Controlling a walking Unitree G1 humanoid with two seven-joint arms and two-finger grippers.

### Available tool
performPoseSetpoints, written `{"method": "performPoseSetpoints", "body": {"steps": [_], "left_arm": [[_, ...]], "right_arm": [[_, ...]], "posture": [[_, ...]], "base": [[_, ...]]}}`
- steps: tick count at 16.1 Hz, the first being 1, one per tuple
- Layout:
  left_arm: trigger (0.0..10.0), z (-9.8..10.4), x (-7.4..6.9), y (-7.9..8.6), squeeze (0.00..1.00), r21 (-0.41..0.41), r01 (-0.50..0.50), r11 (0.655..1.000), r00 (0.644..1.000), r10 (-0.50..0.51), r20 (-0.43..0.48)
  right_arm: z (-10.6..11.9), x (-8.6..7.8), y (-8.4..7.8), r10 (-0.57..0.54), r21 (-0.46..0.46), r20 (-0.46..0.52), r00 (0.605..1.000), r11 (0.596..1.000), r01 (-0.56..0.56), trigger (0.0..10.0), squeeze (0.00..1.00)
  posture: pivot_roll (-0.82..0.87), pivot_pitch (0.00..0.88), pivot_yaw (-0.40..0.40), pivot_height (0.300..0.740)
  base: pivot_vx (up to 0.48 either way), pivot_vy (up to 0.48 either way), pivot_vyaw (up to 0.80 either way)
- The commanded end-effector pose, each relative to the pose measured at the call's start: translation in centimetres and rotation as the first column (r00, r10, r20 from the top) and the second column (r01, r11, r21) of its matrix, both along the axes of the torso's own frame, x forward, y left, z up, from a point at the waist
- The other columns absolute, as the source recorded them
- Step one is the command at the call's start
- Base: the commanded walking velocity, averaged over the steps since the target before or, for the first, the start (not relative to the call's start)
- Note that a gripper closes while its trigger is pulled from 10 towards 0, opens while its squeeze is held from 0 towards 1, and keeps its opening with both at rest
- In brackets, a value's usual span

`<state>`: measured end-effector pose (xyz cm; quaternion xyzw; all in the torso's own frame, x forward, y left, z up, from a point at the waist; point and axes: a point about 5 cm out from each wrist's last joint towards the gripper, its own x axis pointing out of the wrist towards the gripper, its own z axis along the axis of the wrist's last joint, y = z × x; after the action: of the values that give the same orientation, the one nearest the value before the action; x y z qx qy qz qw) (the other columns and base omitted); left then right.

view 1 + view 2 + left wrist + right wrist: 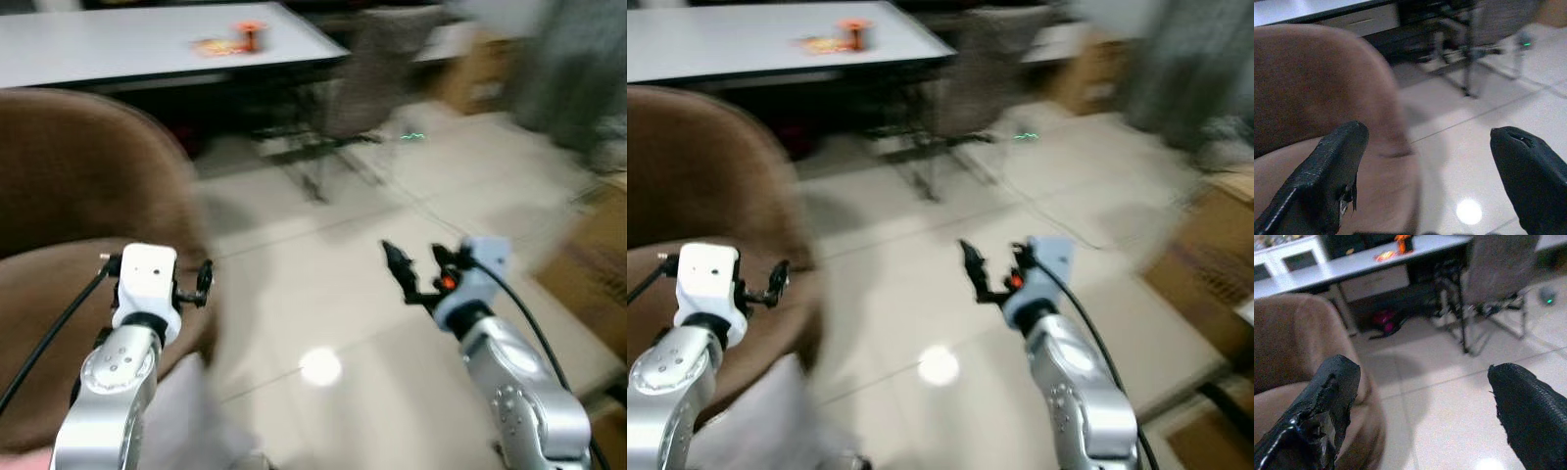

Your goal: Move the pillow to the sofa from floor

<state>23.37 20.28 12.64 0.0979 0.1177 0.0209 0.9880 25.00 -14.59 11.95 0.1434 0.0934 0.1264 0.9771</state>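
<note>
Pillow-like pale cloth [186, 411], blurred, lies low against the brown sofa [69, 196], just beside the left arm; whether it is the pillow cannot be told. The left gripper [1435, 161] hangs over the sofa's edge with fingers spread wide, empty. The right gripper [1425, 396], also wide and empty, hovers over the tiled floor [343, 294] beside the sofa. Beyond the sofa stands a grey table [147, 44] and a chair [1498, 269].

Bare tiled floor [323, 294] lies open ahead, bounded by the brown sofa [69, 196], chair [377, 69] and cardboard boxes [588, 255]
</note>
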Motion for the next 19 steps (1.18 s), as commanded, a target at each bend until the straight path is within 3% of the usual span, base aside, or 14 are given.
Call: {"method": "performPoseSetpoints", "body": {"steps": [1, 2, 4, 6, 11, 12, 15, 19], "left_arm": [[10.0, 0.5, 0.4, 0.0, 0.00, 0.012, 0.005, 1.000, 1.000, -0.005, 0.027], [10.0, 0.5, 0.5, -0.2, 0.00, 0.012, 0.013, 1.000, 1.000, -0.013, 0.028], [10.0, 0.6, 0.5, -0.6, 0.00, 0.013, 0.048, 0.999, 0.998, -0.048, 0.040], [10.0, 0.4, 0.1, -0.5, 0.00, 0.004, 0.034, 0.999, 0.999, -0.034, 0.037], [10.0, 0.2, -0.4, -0.4, 0.00, -0.004, 0.022, 1.000, 0.999, -0.022, 0.037], [10.0, 0.1, -0.5, -0.5, 0.00, -0.006, 0.023, 1.000, 0.999, -0.022, 0.035], [10.0, -0.1, -0.9, -1.0, 0.00, -0.005, 0.035, 0.999, 0.999, -0.035, 0.037], [10.0, -0.1, -1.0, -1.6, 0.00, 0.027, 0.076, 0.997, 0.996, -0.077, 0.046]], "right_arm": [[0.4, 0.2, 0.1, -0.009, 0.001, 0.017, 1.000, 1.000, 0.009, 10.0, 1.00], [0.5, 0.2, 0.0, -0.013, 0.006, 0.021, 1.000, 1.000, 0.013, 10.0, 1.00], [0.9, 0.2, 0.2, 0.009, -0.070, 0.048, 0.999, 0.998, -0.006, 10.0, 1.00], [0.5, 0.7, -1.1, -0.106, -0.095, 0.033, 0.994, 0.989, 0.109, 10.0, 1.00], [1.3, 1.6, -1.1, -0.141, -0.212, 0.085, 0.986, 0.965, 0.157, 10.0, 1.00], [1.2, 1.4, -1.0, -0.127, -0.211, 0.071, 0.989, 0.968, 0.139, 10.0, 0.00], [0.9, 0.9, -0.8, -0.060, -0.261, 0.073, 0.995, 0.962, 0.078, 10.0, 0.00], [0.4, 0.7, -0.7, -0.064, -0.317, 0.068, 0.996, 0.945, 0.082, 10.0, 0.00]], "posture": [[-0.02, 0.000, -0.049, 0.740], [-0.02, 0.000, -0.042, 0.740], [-0.03, 0.000, -0.044, 0.740], [-0.02, 0.000, -0.056, 0.740], [-0.02, 0.000, -0.061, 0.740], [-0.02, 0.000, -0.064, 0.740], [-0.03, 0.000, -0.064, 0.740], [-0.03, 0.000, -0.064, 0.740]], "base": [[0.000, 0.000, 0.80], [0.000, 0.000, 0.80], [0.000, 0.000, 0.67], [0.000, -0.463, 0.00], [0.000, -0.480, 0.00], [0.000, -0.480, 0.00], [0.000, -0.444, 0.00], [0.000, 0.000, 0.40]]}}
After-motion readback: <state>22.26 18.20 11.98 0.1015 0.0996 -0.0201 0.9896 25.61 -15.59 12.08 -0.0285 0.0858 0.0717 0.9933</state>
